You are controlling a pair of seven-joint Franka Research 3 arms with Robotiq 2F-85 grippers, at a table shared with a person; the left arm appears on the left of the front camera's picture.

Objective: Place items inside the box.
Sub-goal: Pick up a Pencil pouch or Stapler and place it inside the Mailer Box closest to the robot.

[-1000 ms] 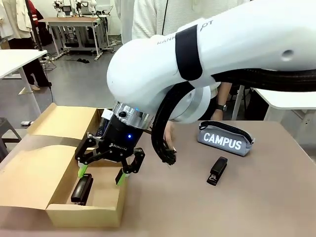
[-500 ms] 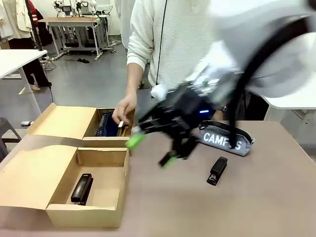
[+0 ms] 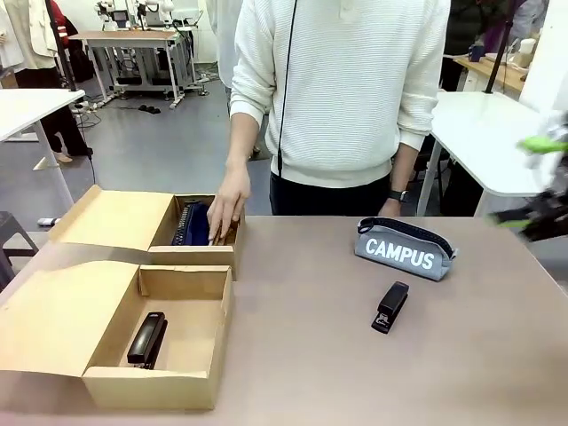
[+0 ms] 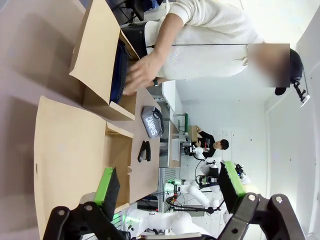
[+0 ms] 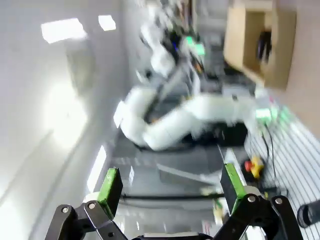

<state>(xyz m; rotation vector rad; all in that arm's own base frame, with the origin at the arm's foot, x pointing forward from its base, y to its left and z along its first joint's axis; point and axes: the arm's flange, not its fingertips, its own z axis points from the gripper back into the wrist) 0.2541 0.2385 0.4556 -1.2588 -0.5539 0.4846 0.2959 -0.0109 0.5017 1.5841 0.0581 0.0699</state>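
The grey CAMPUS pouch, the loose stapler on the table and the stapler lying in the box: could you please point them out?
Grey CAMPUS pouch (image 3: 401,252), front view, on its printed side.
Loose stapler (image 3: 390,307), front view, middle of its top arm.
Boxed stapler (image 3: 147,339), front view, middle of its body.

Brown table (image 3: 311,373) in front; a person's white sweater (image 3: 346,89) and wristwatch (image 3: 397,193) beyond.

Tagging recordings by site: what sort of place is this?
Probably a robotics lab, open-plan: white worktables around this brown table, an equipment bench at the back, bare grey floor.
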